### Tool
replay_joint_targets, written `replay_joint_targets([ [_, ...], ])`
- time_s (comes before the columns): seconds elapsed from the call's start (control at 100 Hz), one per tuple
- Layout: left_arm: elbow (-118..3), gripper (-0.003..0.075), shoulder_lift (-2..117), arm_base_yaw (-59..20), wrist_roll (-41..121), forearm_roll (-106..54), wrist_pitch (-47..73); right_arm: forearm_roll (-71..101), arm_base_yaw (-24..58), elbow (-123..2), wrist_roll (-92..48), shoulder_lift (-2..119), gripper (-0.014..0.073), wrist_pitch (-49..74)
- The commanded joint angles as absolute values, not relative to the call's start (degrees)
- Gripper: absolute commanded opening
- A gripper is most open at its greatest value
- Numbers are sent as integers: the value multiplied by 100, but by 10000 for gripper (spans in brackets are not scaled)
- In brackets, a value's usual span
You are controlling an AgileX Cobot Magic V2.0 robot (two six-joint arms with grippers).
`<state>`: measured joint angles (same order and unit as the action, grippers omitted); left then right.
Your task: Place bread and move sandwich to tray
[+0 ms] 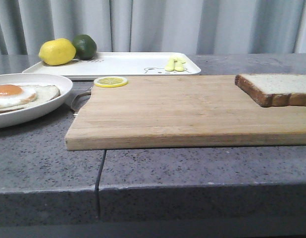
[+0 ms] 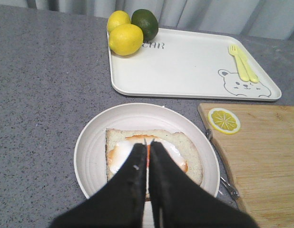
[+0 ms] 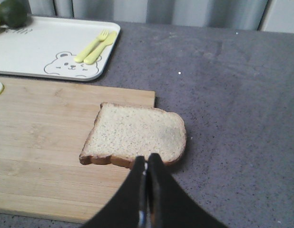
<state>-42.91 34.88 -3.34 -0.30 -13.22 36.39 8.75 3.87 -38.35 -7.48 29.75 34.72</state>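
**Both claws closed and empty, bread and egg slice waiting apart**

Your left claw [image 2: 148,151] hangs over the plate [image 2: 92,147] with its fingers pinched together, holding nothing. It looks lined up on the egg-topped slice [image 2: 190,159], which is the base the sandwich gets built on. Your right claw [image 3: 147,164] is likewise narrow and empty, poised just at the near edge of the bread [image 3: 135,133]. That pairing suggests each arm has been parked over its own item, so the right takes the bread and the left the plate.

The bread lies flat at the right end of the cutting board [image 1: 168,111], its right side hanging off the board's edge over the worktop [image 1: 192,173]. That overhang should give you a way under the crust. It is a thick square slice, pale and finely speckled on top, with a dark brown crust all round.

The plate sits at the left, near side, just beside the board. The tray [image 1: 123,64] lies at the far side, with its middle bare. Lemons [image 2: 124,39] and a lime [image 2: 145,23] crowd its far left corner; a yellow fork and knife [image 2: 243,62] lie at its right by the bear print. A lemon slice [image 1: 110,82] rests on the board's far left corner.
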Motion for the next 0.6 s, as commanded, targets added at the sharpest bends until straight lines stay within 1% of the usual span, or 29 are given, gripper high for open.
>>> replay_joint_targets([
  [0.0,-4506,-19,3625,-376,-67,-1421,3263,923,359,-4165,-766,3402,-67,3262],
  [0.25,-4506,-10,3635,-376,-55,-1421,3249,1323,359,-4164,-766,3721,-67,3431],
  [0.32,-4506,29,3635,-376,-55,-1421,3249,1342,359,-4164,-766,3721,-63,3418],
  [0.38,-4506,90,3635,-376,-55,-1421,3249,1354,359,-4164,-766,3721,-48,3418],
  [0.45,-4506,171,3635,-376,-55,-1421,3249,1364,359,-4164,-766,3721,11,3418],
  [0.53,-4506,267,3635,-376,-55,-1421,3249,1370,359,-4164,-766,3721,131,3418],
  [0.59,-4506,329,3635,-376,-55,-1421,3249,1400,359,-4164,-766,3721,243,3411],
])
